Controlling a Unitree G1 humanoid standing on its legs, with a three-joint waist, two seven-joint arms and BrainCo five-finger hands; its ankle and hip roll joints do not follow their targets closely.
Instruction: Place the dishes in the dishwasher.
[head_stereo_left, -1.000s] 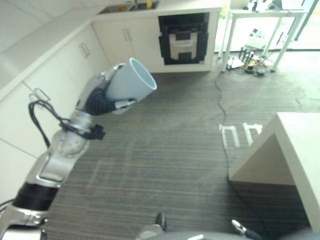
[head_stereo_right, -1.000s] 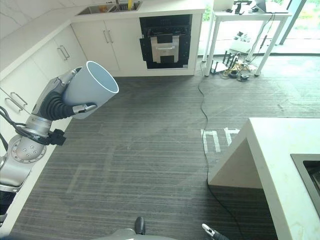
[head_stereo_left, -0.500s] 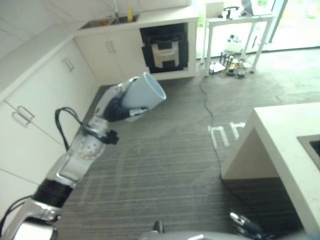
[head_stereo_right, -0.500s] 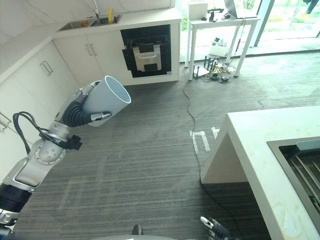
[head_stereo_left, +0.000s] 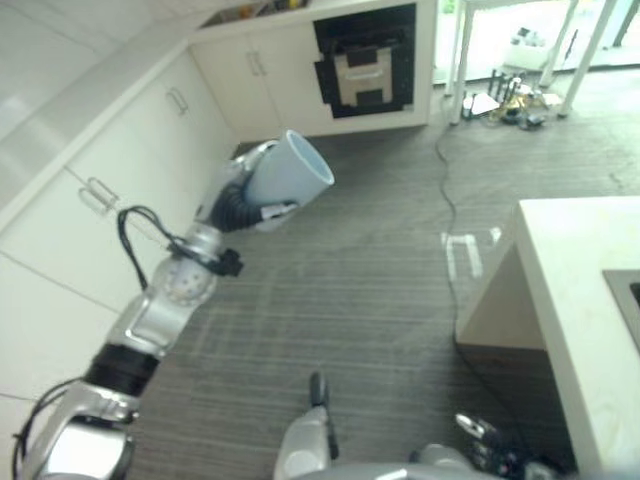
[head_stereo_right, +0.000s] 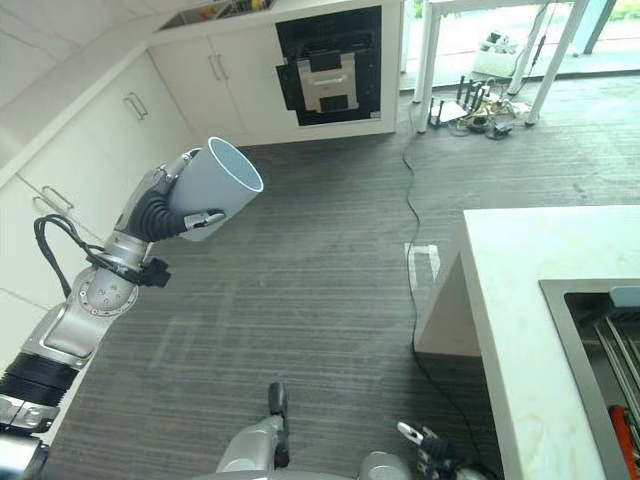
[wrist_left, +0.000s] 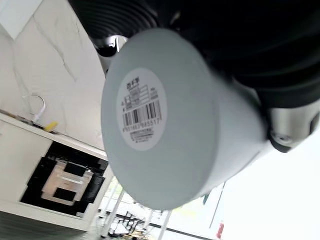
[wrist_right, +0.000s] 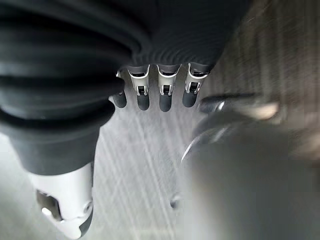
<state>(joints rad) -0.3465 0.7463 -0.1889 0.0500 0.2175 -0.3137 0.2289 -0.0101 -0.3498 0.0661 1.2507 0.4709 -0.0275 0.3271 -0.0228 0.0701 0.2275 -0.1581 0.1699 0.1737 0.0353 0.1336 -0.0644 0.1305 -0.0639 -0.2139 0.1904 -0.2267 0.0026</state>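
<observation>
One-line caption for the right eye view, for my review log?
Left hand holds a pale blue cup tilted above the grey floor.

One pale blue-grey cup (head_stereo_right: 213, 186), with one barcode sticker (wrist_left: 141, 112) on its base. Two robot hands: the left hand (head_stereo_right: 160, 210) and the right hand (wrist_right: 150, 95). One open dishwasher (head_stereo_right: 328, 66) set in the far cabinet run. Six cabinet door handles can be made out: a pair (head_stereo_left: 256, 63) beside the dishwasher, a pair further along, and a pair nearer. Two white counters, each with one sink (head_stereo_right: 605, 345) let into it. One white table (head_stereo_right: 490, 50) by the window, with four legs counted
</observation>
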